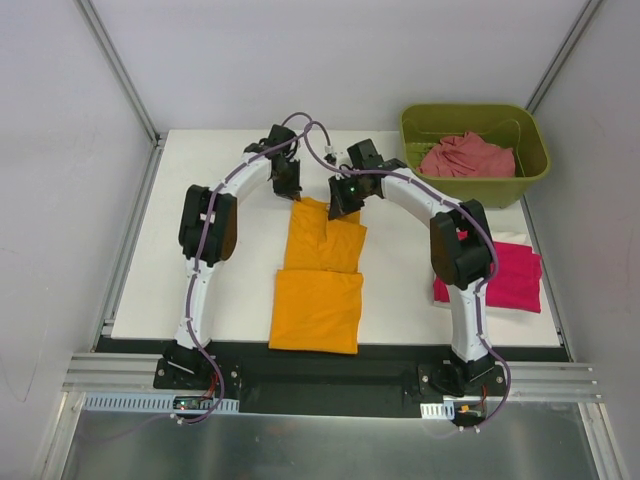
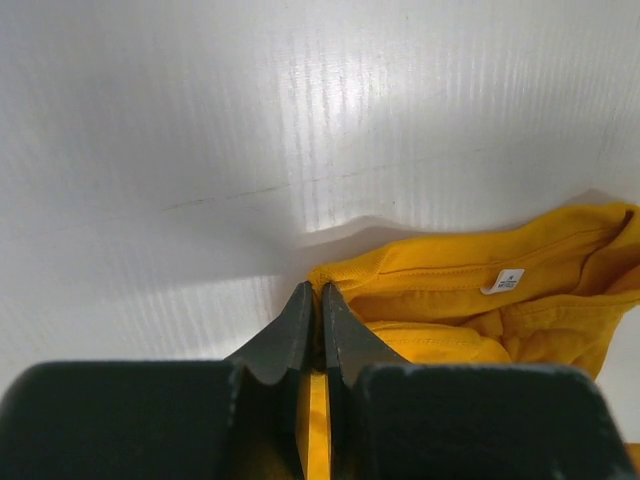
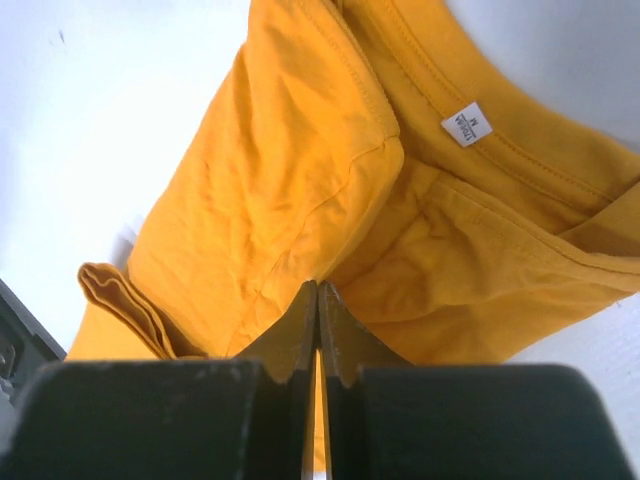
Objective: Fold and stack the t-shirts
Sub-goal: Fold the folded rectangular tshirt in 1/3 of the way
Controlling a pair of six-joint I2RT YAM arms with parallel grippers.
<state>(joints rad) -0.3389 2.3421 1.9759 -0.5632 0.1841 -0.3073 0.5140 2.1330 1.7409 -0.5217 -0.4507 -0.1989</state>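
The orange-yellow t-shirt (image 1: 318, 278) lies in the middle of the white table, folded into a narrow strip running front to back. Its collar end with a white tag (image 2: 503, 281) is at the far end. My left gripper (image 1: 288, 190) is shut on the far left corner of the orange-yellow t-shirt (image 2: 420, 300). My right gripper (image 1: 343, 208) is shut on its far right part (image 3: 300, 190). A folded magenta t-shirt (image 1: 505, 275) lies at the right, partly behind my right arm. The salmon-pink t-shirt (image 1: 467, 157) is crumpled in the bin.
The olive-green bin (image 1: 478, 125) stands at the far right corner of the table (image 1: 180, 250). A black rail (image 1: 320, 375) runs along the near edge, where both arm bases sit.
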